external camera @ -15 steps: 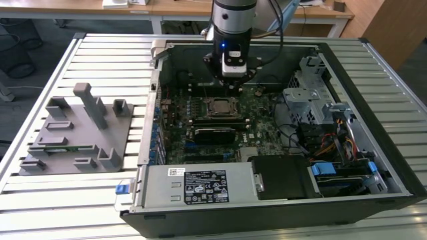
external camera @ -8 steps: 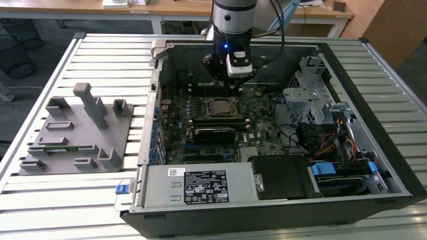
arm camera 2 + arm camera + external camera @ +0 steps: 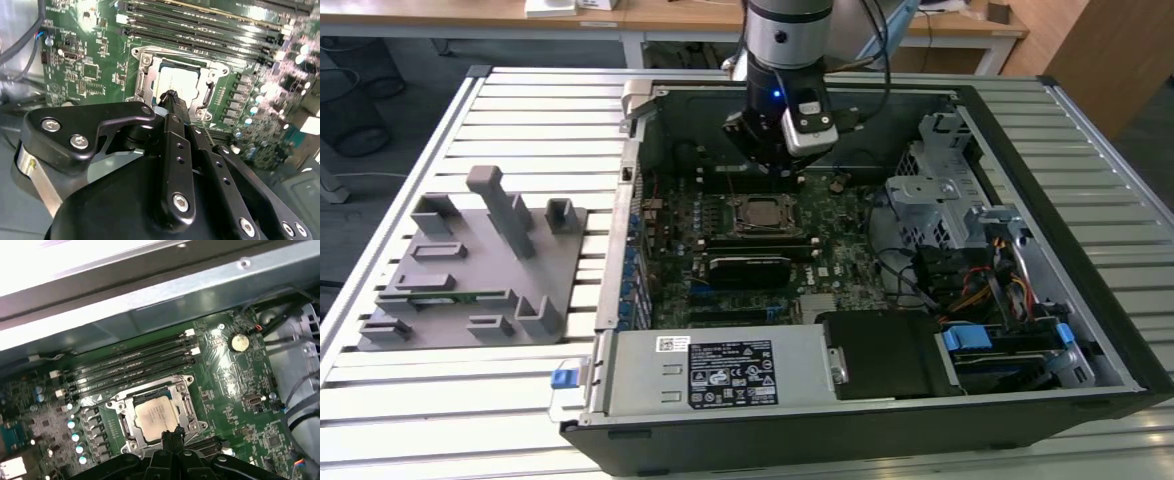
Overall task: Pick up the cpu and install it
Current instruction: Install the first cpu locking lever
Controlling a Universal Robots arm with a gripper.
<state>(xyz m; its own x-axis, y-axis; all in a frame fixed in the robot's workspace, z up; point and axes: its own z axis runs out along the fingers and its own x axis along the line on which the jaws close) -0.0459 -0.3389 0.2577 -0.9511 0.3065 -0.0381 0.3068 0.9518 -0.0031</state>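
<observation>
In the exterior view, one open computer case (image 3: 854, 250) lies on a slatted metal table (image 3: 520, 110), with a single grey plastic tray (image 3: 474, 265) beside it toward the exterior view's left. One robot arm (image 3: 781, 60) reaches down into the case, and its gripper (image 3: 767, 160) hangs just above the green motherboard (image 3: 761, 250). Below it sits one square socket (image 3: 757, 215) with the cpu (image 3: 758, 213) lying flat inside the metal frame. A black block (image 3: 747, 268) sits just beside the socket, and a silver power supply (image 3: 714, 372) fills the near corner of the case.

In the second wrist view, the gripper (image 3: 171, 95) shows two black fingers (image 3: 175, 150) pressed together with no gap between their tips and nothing held — the tips stand over the near edge of the cpu (image 3: 177, 82), which rests in the socket (image 3: 175, 85). Four long memory slots (image 3: 200, 25) run beside the socket.

In the first wrist view, the cpu (image 3: 155, 415) again lies seated in the socket (image 3: 155, 412), silvery top upward, the frame's lid not covering it. The gripper (image 3: 171, 435) tips, closed on themselves, sit just at the chip's edge; whether they touch it cannot be told. Four memory slots (image 3: 125, 362) lie parallel beyond the socket — and one round coin battery (image 3: 239, 342) sits apart on the board.
</observation>
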